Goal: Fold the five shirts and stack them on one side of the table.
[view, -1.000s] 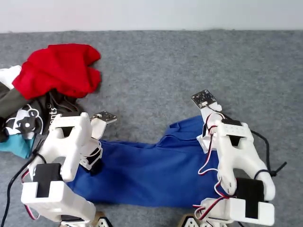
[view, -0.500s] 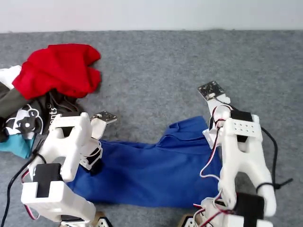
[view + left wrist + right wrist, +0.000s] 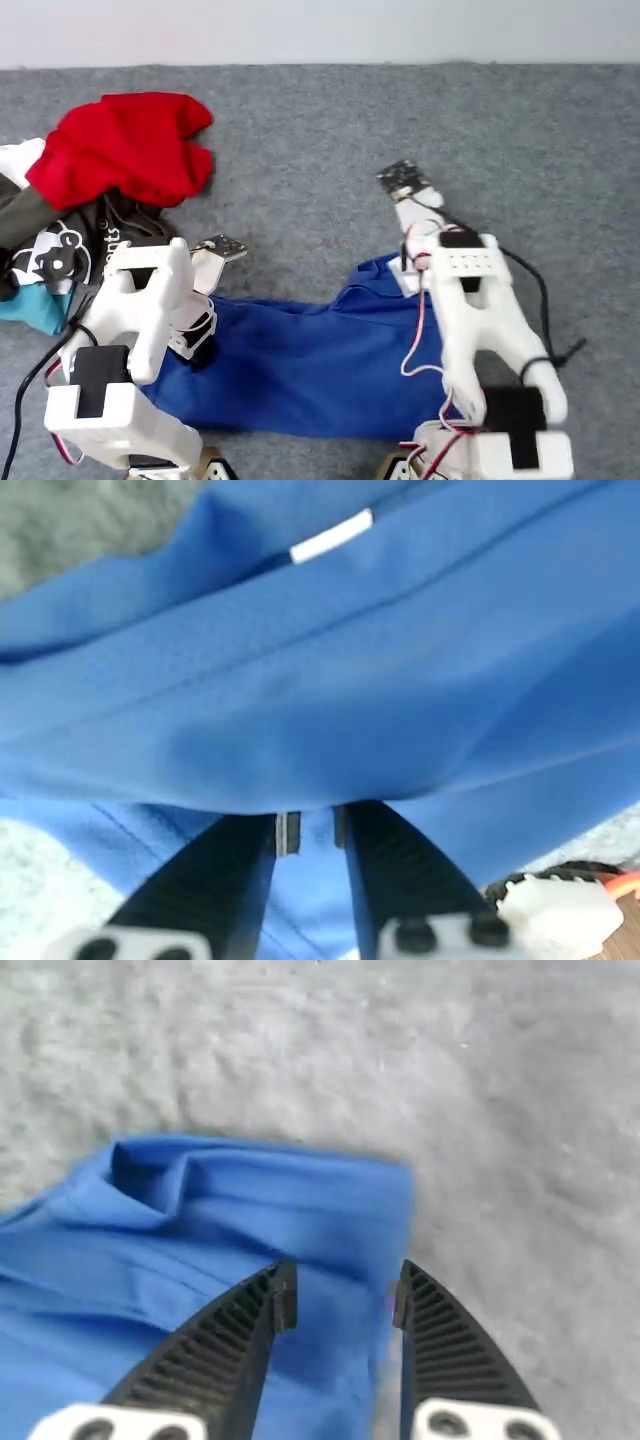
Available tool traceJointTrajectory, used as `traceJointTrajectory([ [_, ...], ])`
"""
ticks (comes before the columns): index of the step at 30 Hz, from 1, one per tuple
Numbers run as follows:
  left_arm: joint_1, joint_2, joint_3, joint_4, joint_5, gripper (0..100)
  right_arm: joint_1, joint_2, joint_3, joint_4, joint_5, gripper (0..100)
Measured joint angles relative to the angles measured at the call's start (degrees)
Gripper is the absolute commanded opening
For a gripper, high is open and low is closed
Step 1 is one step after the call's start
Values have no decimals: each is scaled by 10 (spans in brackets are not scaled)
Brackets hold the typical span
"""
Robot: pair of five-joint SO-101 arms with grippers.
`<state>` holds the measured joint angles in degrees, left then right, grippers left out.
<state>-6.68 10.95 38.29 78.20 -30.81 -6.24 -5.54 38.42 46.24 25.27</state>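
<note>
The grey table [image 3: 330, 130] bears the shirts directly; no bin or basket holds any of them. The blue shirt [image 3: 320, 360] lies spread but rumpled across the near middle, not yet folded. At the far left, a heap waits: a red shirt [image 3: 130, 145] on top of a black shirt [image 3: 60, 250], with a white one [image 3: 18, 160] and a teal one [image 3: 30, 308] at its edges. The right arm [image 3: 475, 310] has swung left and farther out over the last second, bringing the right gripper [image 3: 340, 1295] above the blue shirt's far right corner, jaws moderately apart and holding nothing, probably lining up a grab for a fold. The left arm [image 3: 140, 320] has stayed put; the left gripper [image 3: 312, 832] is closed to a narrow slit, pinching blue fabric at the shirt's left end.
</note>
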Motion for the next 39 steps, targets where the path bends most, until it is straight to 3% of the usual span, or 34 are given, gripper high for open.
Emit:
traceJointTrajectory([
  [12, 0, 0, 0, 0, 0, 73, -61, 135, -101, -5, -3, 173],
  [27, 0, 0, 0, 0, 0, 73, -118, 146, -111, -7, -3, 173],
  [39, 0, 0, 0, 0, 0, 73, -127, 146, -120, -69, -3, 173],
])
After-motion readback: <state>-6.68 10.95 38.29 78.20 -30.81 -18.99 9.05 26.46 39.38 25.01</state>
